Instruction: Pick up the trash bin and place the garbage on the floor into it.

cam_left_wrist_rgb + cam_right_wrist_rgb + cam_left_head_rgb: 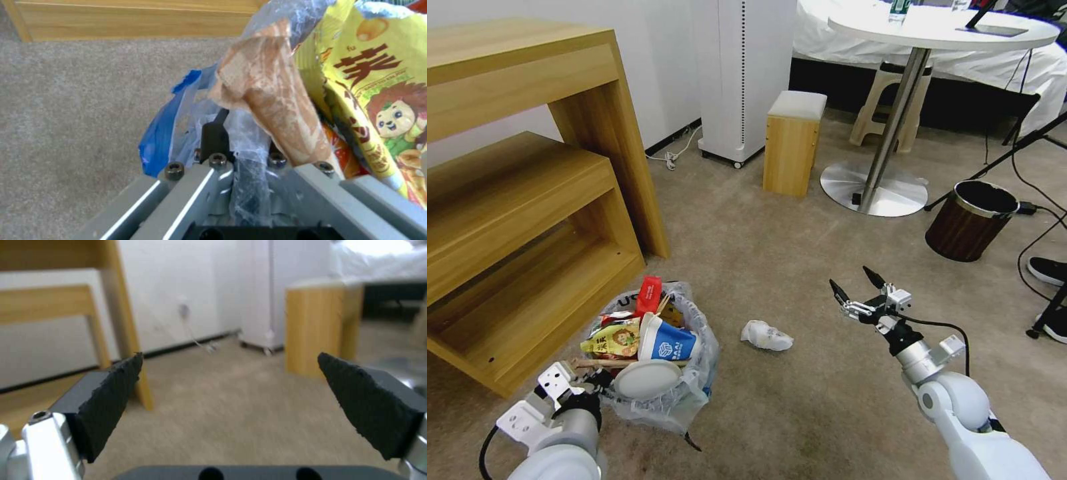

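Note:
The trash bin [694, 393], lined with a translucent bag, sits at the lower left on the beige floor [800, 253]. It is heaped with garbage: a blue-white cup [668, 343], a red wrapper [649, 293] and a yellow snack packet [614, 340]. My left gripper [594, 380] is shut on the bin's near rim; in the left wrist view the gripper [245, 140] pinches the rim through the bag's plastic [160, 133]. A crumpled white tissue [766, 335] lies on the carpet right of the bin. My right gripper [852, 279] hovers open to the right of the tissue, nothing between its fingers [111, 400].
A wooden shelf unit [527, 200] stands close on the left of the bin. A brown wood-grain bin [970, 220] is at the right, with cables and a person's shoes [1047, 270] beyond it. A wooden stool [792, 143] and a round table's base [874, 190] are farther back.

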You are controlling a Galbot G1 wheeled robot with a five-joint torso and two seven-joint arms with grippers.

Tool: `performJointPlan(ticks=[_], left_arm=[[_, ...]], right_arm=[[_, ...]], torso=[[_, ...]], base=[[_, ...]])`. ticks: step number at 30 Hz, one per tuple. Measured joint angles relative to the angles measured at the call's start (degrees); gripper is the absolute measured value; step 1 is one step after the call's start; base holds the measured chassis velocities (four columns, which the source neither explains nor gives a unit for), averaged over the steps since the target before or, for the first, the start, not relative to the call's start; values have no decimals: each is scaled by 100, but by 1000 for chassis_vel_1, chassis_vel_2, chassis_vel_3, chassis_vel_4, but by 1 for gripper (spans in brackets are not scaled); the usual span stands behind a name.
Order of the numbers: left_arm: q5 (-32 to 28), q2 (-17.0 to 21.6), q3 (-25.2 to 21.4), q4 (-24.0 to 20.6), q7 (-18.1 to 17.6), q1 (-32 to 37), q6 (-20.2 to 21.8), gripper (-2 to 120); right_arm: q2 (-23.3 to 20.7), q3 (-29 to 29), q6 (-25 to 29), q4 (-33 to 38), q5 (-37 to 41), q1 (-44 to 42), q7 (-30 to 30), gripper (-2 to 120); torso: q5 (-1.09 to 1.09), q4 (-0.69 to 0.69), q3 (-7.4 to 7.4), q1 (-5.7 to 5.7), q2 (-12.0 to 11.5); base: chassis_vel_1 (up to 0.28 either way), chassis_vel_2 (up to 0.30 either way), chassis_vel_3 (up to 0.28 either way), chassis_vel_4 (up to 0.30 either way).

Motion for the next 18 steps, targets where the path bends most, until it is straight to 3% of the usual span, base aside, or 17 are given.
performJointPlan(ticks=[1, 4, 9, 12, 14, 16, 18], left_arm=[[30, 1, 0, -4, 10, 55, -11, 1], [73, 1, 2, -16, 10, 96, -15, 1], [175, -27, 60, -38, 11, 148, -22, 1], [191, -39, 77, -44, 6, 147, -22, 1], [196, -46, 92, -60, -1, 141, -22, 1], [197, -46, 94, -62, -3, 135, -22, 1], [197, -47, 104, -63, -6, 123, -22, 1]], right_arm=[[41, -170, -231, -38, -81, 99, 428, 100], [112, -307, -364, -147, -163, 211, 657, 100], [377, -869, -1202, -707, -415, 763, 1306, 100], [476, -1054, -1622, -941, -468, 965, 1380, 100], [610, -1271, -2357, -1233, -496, 1234, 1475, 100], [658, -1335, -2558, -1330, -513, 1320, 1478, 100], [833, -1530, -2939, -1758, -757, 1636, 1157, 100]], torso=[[0, -1, 0, 0, 0], [-1, -1, 0, 0, 0], [0, 0, 0, 0, 0], [0, 0, 0, 0, 0], [0, 0, 0, 0, 0], [-1, 0, 0, 0, 0], [0, 0, 1, 0, 0]], base=[[0, 0, 0, 0], [0, 0, 0, 0], [0, 0, 0, 0], [0, 0, 0, 0], [0, 0, 0, 0], [0, 0, 0, 0], [0, 0, 0, 0]])
